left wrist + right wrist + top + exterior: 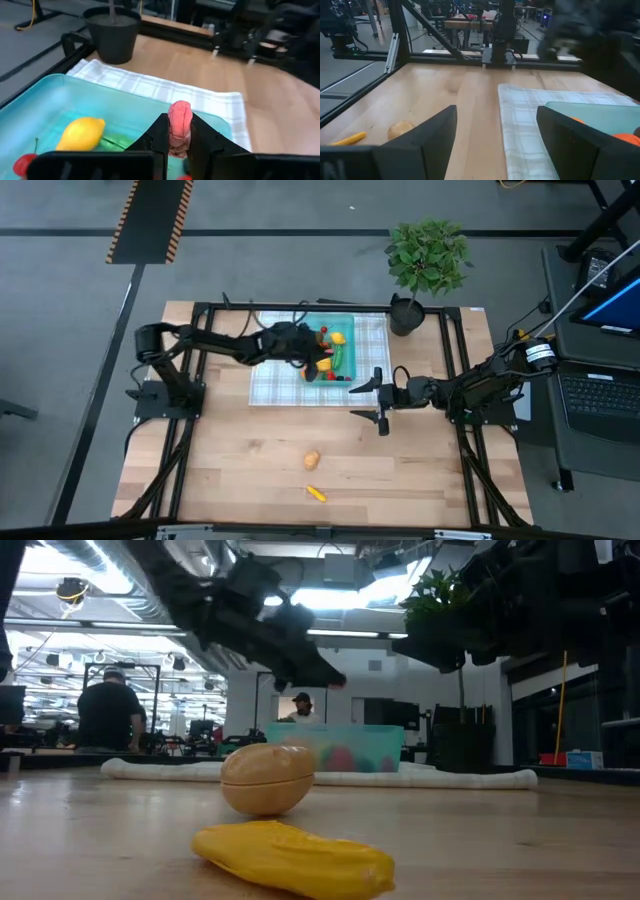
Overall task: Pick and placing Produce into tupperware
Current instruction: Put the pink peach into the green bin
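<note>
The tupperware [343,356] lies on the checked cloth [275,380] toward twelve o'clock on the surface [250,460], holding a lemon [81,134] and other produce. Above it hangs the left gripper [176,142], clamped on a pink strawberry [179,120], while the right gripper [380,402] waits with fingers spread just off the cloth at three o'clock. A tan potato [312,459] and a yellow piece [316,493] lie toward six o'clock.

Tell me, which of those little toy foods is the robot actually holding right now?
The pink-red piece, pinched in the left tool above the teal container. The lemon lies loose inside.
</note>
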Action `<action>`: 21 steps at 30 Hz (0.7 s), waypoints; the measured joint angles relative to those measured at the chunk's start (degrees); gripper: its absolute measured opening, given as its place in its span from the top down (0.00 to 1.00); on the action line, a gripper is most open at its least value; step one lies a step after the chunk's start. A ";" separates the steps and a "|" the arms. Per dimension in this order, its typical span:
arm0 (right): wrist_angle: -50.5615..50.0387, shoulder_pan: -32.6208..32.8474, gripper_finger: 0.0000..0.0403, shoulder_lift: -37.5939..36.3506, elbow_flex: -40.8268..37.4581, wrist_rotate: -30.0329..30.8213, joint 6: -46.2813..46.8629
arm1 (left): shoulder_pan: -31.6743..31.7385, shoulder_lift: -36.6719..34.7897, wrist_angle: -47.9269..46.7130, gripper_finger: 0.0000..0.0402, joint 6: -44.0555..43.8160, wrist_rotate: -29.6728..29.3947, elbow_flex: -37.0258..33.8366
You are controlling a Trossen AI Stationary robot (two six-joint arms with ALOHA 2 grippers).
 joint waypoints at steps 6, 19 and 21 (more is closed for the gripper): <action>-0.02 0.02 0.32 0.00 0.00 -0.03 -0.02 | 1.49 6.17 -4.76 0.89 0.21 2.18 7.53; -0.56 0.04 0.32 0.00 0.02 -0.14 0.02 | 1.83 13.38 -9.95 0.86 2.30 3.85 14.92; -0.76 0.04 0.32 -0.01 0.02 -0.14 0.02 | 1.78 13.30 -9.58 0.83 2.40 2.24 14.92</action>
